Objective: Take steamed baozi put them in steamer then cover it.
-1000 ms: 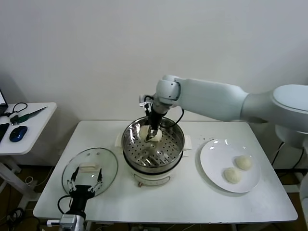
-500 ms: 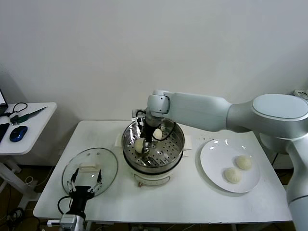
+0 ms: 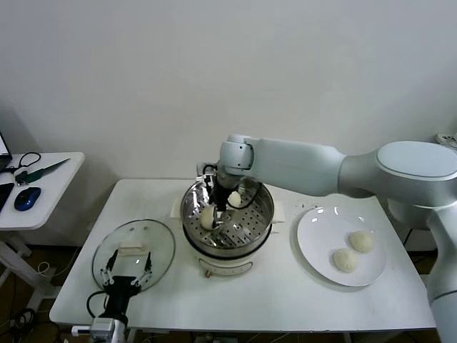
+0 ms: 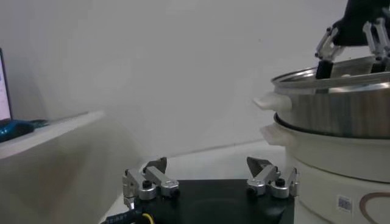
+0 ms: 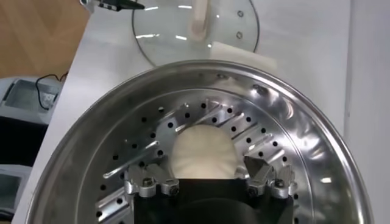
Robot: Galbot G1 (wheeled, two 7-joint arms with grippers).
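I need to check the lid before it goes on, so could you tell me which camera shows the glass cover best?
The head view: the whole cover lies flat on the table, left of the steamer, handle up. The right wrist view shows most of the cover beyond the pot's rim, cut off at the frame edge. The left wrist view does not show it.

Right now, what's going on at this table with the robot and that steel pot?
The right hand is down inside the shiny steel steamer pot, open over a cream-white baozi lying on the perforated tray. A second bun sits in the pot and two more wait on the white plate. The clear glass lid lies on the table, with the open left hand parked by it.
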